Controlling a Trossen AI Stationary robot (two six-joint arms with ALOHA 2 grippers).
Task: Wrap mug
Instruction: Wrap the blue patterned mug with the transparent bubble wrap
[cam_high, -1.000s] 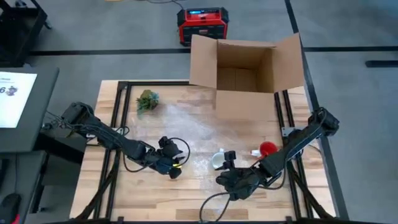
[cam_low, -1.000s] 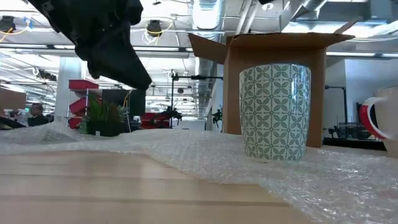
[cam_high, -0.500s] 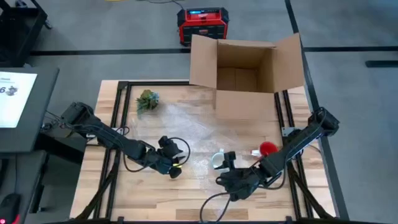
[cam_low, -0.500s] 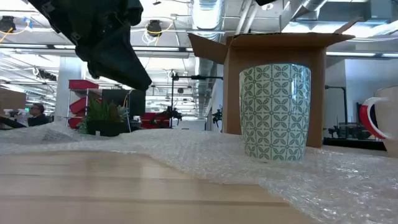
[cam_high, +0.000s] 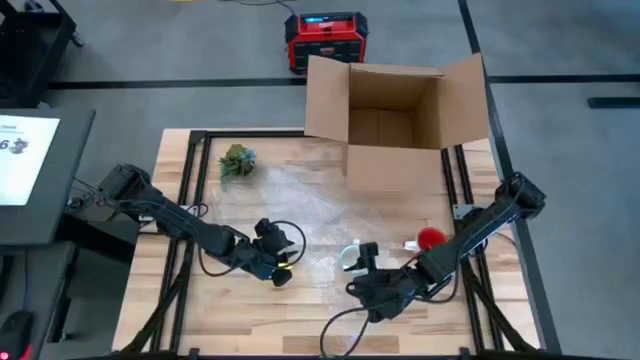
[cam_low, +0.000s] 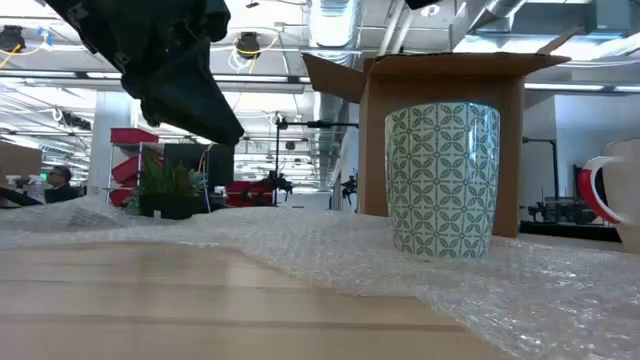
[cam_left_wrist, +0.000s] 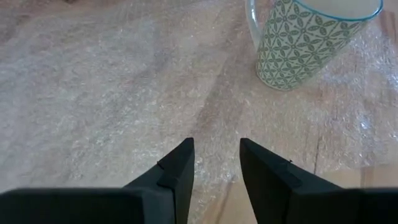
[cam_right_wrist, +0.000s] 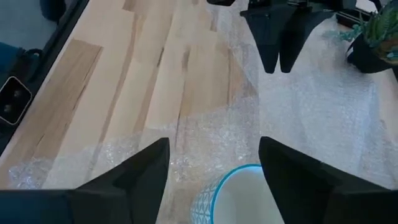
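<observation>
Patterned mug (cam_high: 349, 257) stands upright on the bubble wrap sheet (cam_high: 300, 215), near-centre of the tabletop (cam_high: 300, 320). Right tool (cam_high: 368, 262) sits just right of it and over it — fingers wide apart, mug rim (cam_right_wrist: 239, 193) showing between them, no contact visible. Left tool (cam_high: 283, 270) is to the mug's left, well short of it, low over the wrap; fingers (cam_left_wrist: 180, 171) nearly together with a narrow gap, holding nothing. Red-handled mug (cam_high: 430, 238) further right. Open cardboard box (cam_high: 395, 120) at the far edge; small plant (cam_high: 237, 160) far left.
</observation>
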